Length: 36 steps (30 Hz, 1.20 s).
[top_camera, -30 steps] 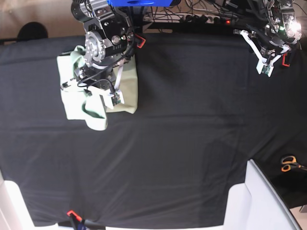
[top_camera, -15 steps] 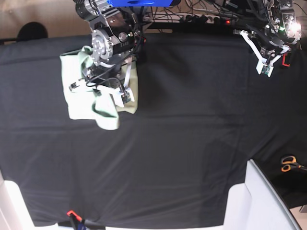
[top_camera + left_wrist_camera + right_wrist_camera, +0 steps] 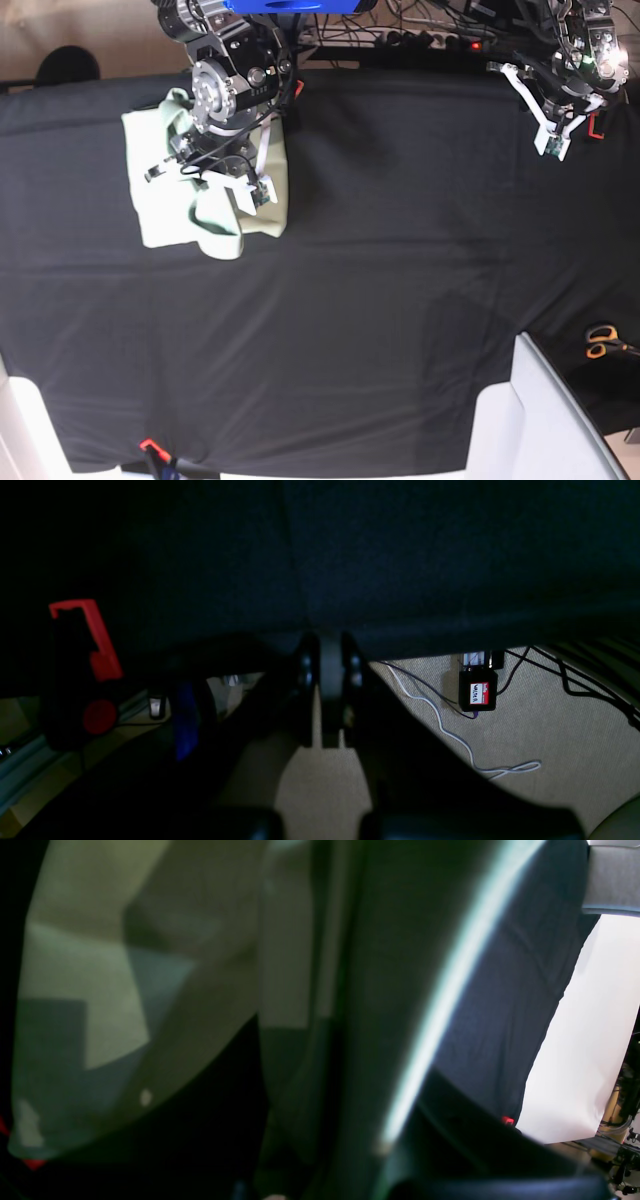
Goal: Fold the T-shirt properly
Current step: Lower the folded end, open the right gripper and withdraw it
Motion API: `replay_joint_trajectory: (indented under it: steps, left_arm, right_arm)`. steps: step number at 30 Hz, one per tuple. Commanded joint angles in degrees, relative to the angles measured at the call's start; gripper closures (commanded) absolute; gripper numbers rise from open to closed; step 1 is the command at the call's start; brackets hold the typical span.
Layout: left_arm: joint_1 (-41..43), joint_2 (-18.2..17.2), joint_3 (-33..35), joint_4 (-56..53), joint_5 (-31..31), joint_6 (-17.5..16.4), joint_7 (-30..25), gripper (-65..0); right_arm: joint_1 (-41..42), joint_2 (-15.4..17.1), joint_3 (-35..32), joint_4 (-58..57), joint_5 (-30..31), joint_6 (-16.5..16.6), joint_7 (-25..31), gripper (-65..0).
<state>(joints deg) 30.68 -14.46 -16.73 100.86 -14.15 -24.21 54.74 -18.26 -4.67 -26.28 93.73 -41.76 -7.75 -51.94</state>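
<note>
1. One T-shirt (image 3: 165, 205) is in view, a pale mint-green bundle on the black table covering (image 3: 380, 280), toward ten o'clock of the base view.
2. Two arms show. The right gripper (image 3: 215, 175) hangs over the shirt at about eleven o'clock; the left gripper (image 3: 555, 135) sits at about one o'clock, well apart from the cloth.
3. One pair of scissors (image 3: 600, 342) with orange handles lies near the four o'clock edge, beside a white panel (image 3: 545, 420).
4. One small red clip (image 3: 150, 446) shows at about seven o'clock on the covering's near edge.
5. The shirt spreads from under the right gripper toward eight o'clock, with a thicker fold of cloth (image 3: 222, 232) bulging at six o'clock of the claw.
6. In the right wrist view the T-shirt (image 3: 100, 990) fills the frame from nine o'clock to the middle, very close and blurred. The claw is nearly closed, with cloth pinched in it.
7. In the left wrist view the left gripper (image 3: 330, 680) has its fingers (image 3: 306, 670) pressed together with nothing between them, above the dark covering's edge.
8. Past that edge, a beige floor (image 3: 550, 740) carries one white cable (image 3: 450, 735) and one small black box with a red label (image 3: 477, 692) at about four o'clock.
</note>
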Motion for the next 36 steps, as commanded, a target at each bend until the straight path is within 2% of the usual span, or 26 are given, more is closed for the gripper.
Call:
replay_joint_trajectory:
  steps: [1,5,7,11,15,18,25,32,36]
  left_arm:
    - [0.22,-0.62,-0.37,0.72,-0.13,0.16,-0.54,0.0]
    - [0.22,-0.62,-0.37,0.64,-0.13,0.16,-0.54,0.0]
    - [0.22,-0.62,-0.37,0.64,-0.13,0.16,-0.54,0.0]
    - [0.14,-0.62,-0.37,0.64,-0.13,0.16,-0.54,0.0]
    - [0.14,-0.62,-0.37,0.64,-0.13,0.16,-0.54,0.0]
    - [0.05,-0.62,-0.37,0.64,-0.13,0.16,-0.54,0.0]
    - [-0.04,-0.62,-0.37,0.64,-0.13,0.16,-0.54,0.0]
    - [-0.13,-0.62,-0.37,0.64,-0.13,0.16,-0.54,0.0]
    - [-0.13,-0.62,-0.37,0.64,-0.13,0.16,-0.54,0.0]
  right_arm:
    - [0.46,-0.65,-0.05,1.34,-0.84,-0.65,1.09,-0.1]
    - [0.46,-0.74,-0.13,1.43,-0.66,-0.65,1.09,-0.4]
    - [0.37,-0.92,-0.13,1.43,-0.13,-0.65,1.17,-2.6]
    - [0.28,-1.00,-0.22,3.72,5.23,-0.65,1.09,-16.1]
    - [0.20,-1.09,-0.40,5.56,7.16,-0.56,1.09,-29.3]
    - [0.20,-1.27,-0.40,6.62,8.13,-0.38,1.09,-37.4]
    - [0.46,-1.18,-1.28,10.57,17.10,-0.30,-1.82,-55.7]
    - [1.16,-1.00,-4.62,12.86,24.13,-0.30,-2.96,-57.6]
    - [1.25,-0.92,-4.35,16.73,24.48,-0.30,-2.78,-57.6]
